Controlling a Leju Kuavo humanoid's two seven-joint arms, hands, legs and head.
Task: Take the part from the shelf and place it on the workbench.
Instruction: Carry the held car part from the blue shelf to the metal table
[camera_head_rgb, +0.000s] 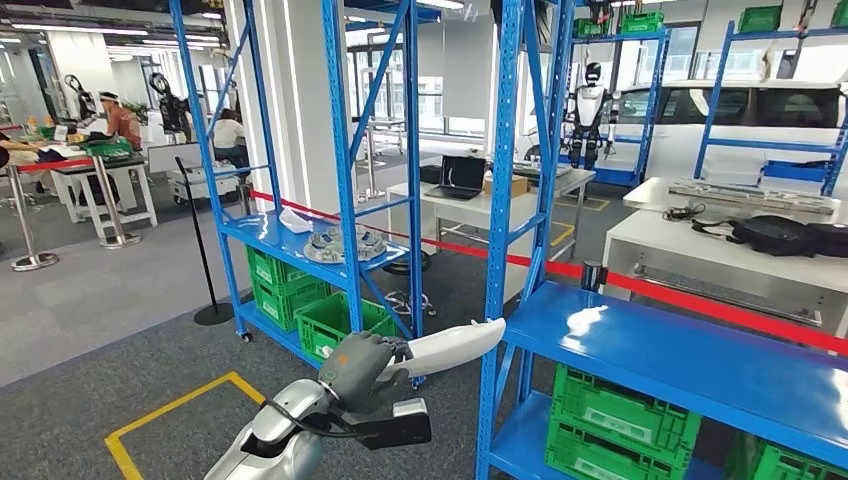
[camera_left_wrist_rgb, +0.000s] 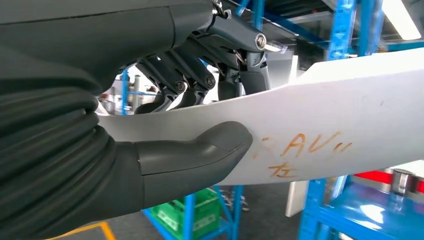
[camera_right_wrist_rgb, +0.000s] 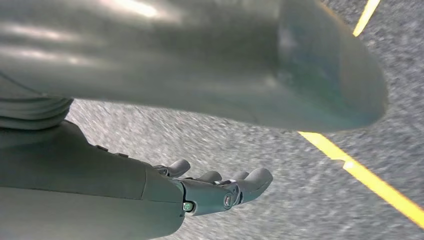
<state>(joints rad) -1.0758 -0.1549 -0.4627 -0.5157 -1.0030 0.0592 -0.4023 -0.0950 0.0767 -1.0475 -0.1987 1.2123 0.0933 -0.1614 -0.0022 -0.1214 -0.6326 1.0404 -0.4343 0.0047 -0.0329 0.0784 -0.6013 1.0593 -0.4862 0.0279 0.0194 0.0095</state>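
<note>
In front of the blue shelving, low in your head view: left hand (camera_head_rgb: 362, 372) holds the white part (camera_head_rgb: 448, 348) out in the air.
Left hand grip: clenched on one end of the part; thumb (camera_left_wrist_rgb: 200, 152) pressed on the broad white face, fingers (camera_left_wrist_rgb: 192, 75) wrapped over the other side.
Part: long, flat, white panel with tapering end; orange handwritten marks just beside the thumb in your left wrist view; not resting on any shelf or bench.
Part position: free end points toward the upright of the near blue shelf (camera_head_rgb: 680, 355), above the floor gap between the two racks.
Right hand (camera_right_wrist_rgb: 220, 190): hangs over grey carpet (camera_right_wrist_rgb: 240, 135) with yellow floor tape (camera_right_wrist_rgb: 360, 172); fingers loosely curled, nothing in them, touching nothing.
Behind: far blue shelf (camera_head_rgb: 290, 240) carrying metal parts (camera_head_rgb: 345, 243); green crates (camera_head_rgb: 625, 415) below; white workbench (camera_head_rgb: 700, 245) past the red barrier tape (camera_head_rgb: 720, 310).
</note>
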